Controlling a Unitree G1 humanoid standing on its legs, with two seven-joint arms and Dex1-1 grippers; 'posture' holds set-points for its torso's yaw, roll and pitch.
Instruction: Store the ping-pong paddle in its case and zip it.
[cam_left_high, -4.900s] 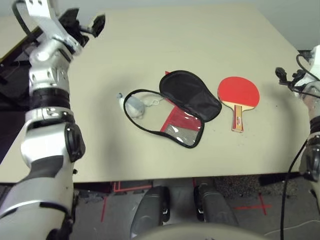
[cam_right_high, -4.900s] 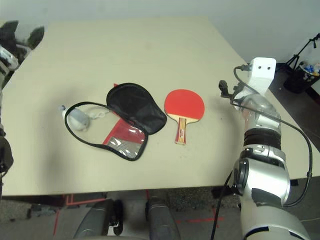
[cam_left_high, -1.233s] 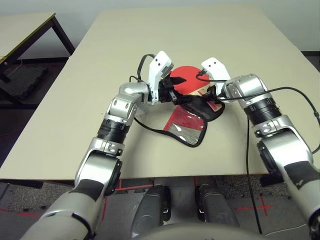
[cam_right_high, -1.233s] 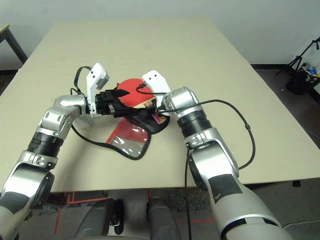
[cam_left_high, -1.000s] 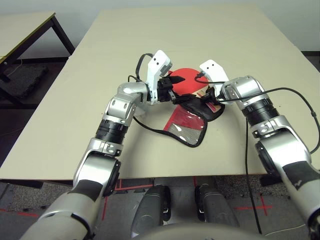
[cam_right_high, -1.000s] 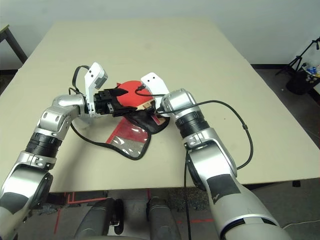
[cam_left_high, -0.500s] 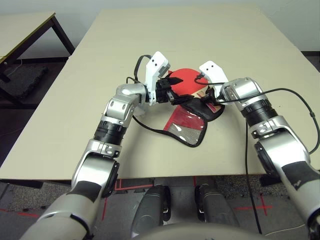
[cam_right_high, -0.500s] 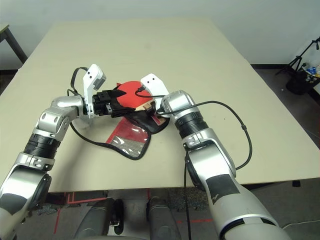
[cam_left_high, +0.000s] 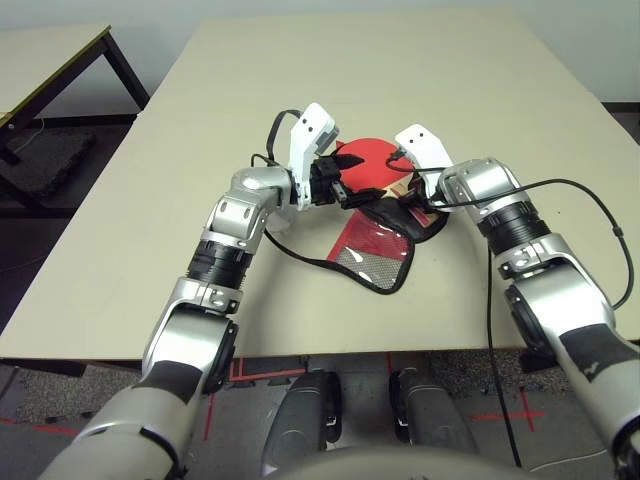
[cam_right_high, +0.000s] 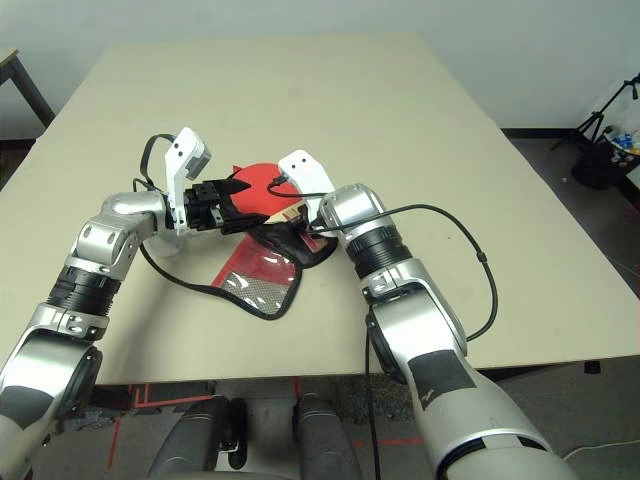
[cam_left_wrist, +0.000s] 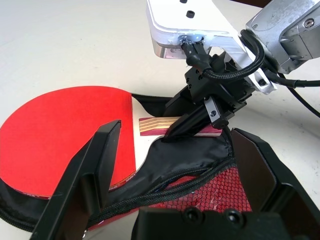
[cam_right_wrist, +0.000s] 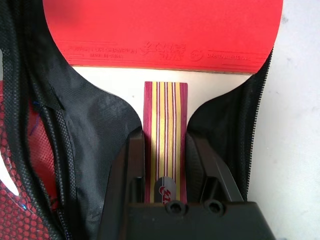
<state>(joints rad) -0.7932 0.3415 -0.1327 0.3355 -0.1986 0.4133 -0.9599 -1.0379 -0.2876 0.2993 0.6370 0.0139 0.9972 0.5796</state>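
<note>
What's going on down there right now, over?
Right gripper pinching paddle handle. Left gripper open, held above case. Paddle lying on open case, unzipped. Nothing blocking.

Tiny red print along paddle (cam_right_wrist: 165, 30) rubber's edge, too small to read.

Paddle (cam_right_wrist: 165, 30) on open case (cam_right_wrist: 95, 130), mid-table (cam_left_high: 400, 60)

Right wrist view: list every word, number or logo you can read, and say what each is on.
Ping-pong paddle, row of print along the red rubber's lower edge: too small to read.
Paddle's handle, badge between the right gripper's fingers: stylised red logo, partly hidden.
Case, white mark on the mesh: unreadable.
</note>
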